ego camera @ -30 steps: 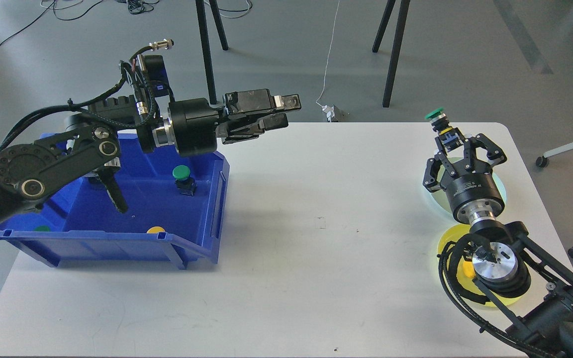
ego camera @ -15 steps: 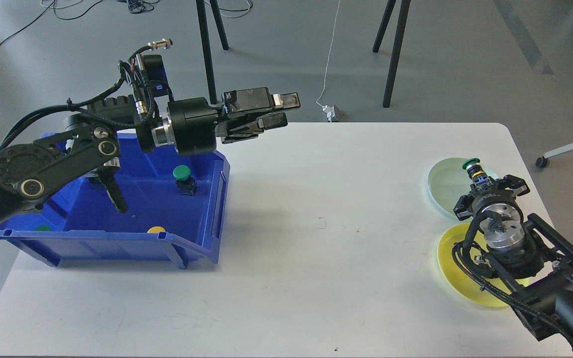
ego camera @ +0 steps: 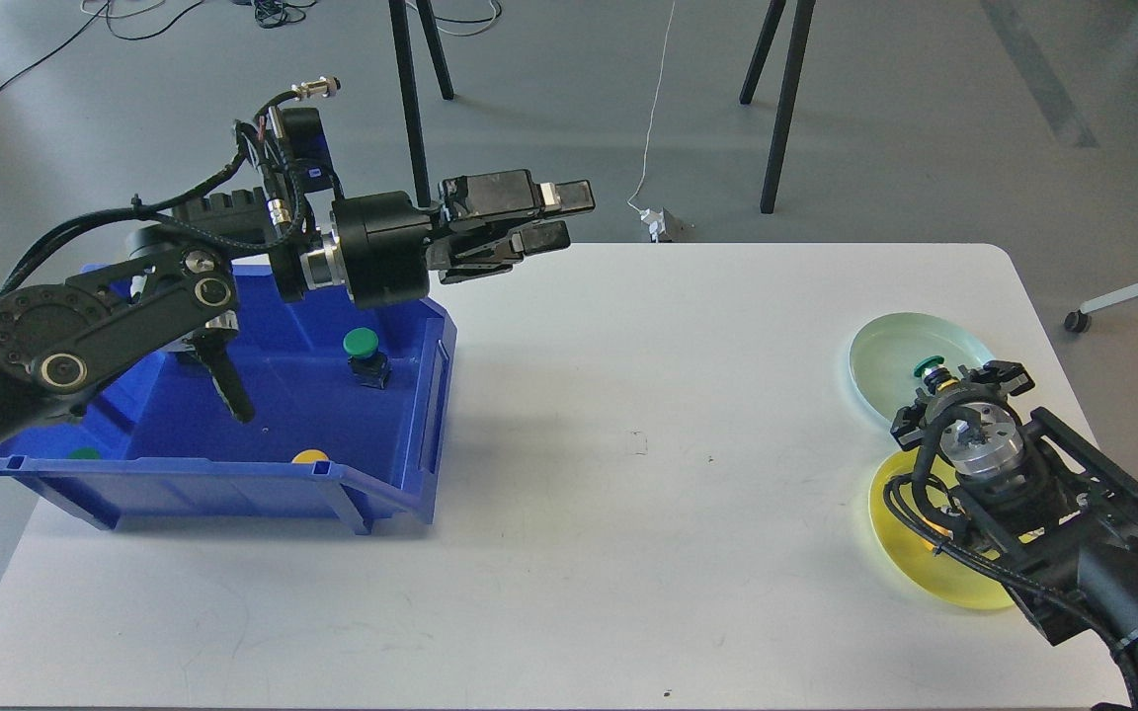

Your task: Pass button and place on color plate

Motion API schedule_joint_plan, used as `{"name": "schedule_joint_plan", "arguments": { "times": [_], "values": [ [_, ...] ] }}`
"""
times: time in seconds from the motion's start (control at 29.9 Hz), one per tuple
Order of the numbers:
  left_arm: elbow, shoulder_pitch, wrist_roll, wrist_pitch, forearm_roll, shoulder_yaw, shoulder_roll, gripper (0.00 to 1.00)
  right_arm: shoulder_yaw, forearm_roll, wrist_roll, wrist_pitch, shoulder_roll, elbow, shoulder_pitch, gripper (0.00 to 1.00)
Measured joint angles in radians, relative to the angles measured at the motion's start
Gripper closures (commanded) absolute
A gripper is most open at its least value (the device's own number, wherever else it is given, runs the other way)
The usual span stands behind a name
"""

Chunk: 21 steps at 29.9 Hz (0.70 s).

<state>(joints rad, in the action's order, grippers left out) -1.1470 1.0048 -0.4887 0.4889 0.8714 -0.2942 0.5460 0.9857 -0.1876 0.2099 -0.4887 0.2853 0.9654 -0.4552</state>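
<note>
Lower now: R gripper [ego camera: 942, 383] w/ button [ego camera: 930, 367]

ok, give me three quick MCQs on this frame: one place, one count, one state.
1. Where is the button in the right gripper?
A. Over the pale green plate
B. Over the blue bin
C. On the floor

2. How many plates are on the table?
A. One
B. Two
C. Four

3. What is between the left gripper fingers?
A. A yellow button
B. A plate
C. Nothing

Answers:
A: the green-capped button sits above the pale green plate.
B: that plate plus the yellow plate.
C: nothing shows between the fingers; other buttons lie in the blue bin.
</note>
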Motion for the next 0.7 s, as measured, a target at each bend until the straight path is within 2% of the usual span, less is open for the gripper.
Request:
{"name": "schedule_joint_plan", "arguments": {
  "times": [0.2,0.27,0.4,0.57,0.64,0.7],
  "values": [
    [0.084,-0.031,0.000,0.000,-0.273,-0.031,0.015,0.09,-0.061,0.078,0.002,0.009,0.182,0.321,0.005,0.00],
    [0.105,-0.058,0.000,0.000,-0.400,-0.062,0.031,0.07,-0.086,0.136,0.003,0.083,0.250,0.393,0.000,0.00],
    [0.133,-0.131,0.000,0.000,-0.570,-0.121,0.066,0.05,-0.101,0.199,0.029,0.383,0.361,0.464,-0.007,0.00],
    [0.183,-0.254,0.000,-0.001,-0.663,-0.285,0.065,0.04,-0.100,0.203,0.168,0.843,0.461,0.470,-0.008,0.00],
    [0.191,-0.298,0.000,-0.001,-0.673,-0.344,0.059,0.04,-0.098,0.200,0.191,0.935,0.469,0.466,-0.008,0.00],
    [0.194,-0.327,0.000,-0.001,-0.676,-0.382,0.053,0.04,-0.096,0.200,0.201,0.955,0.465,0.464,-0.008,0.00]
  ]
}}
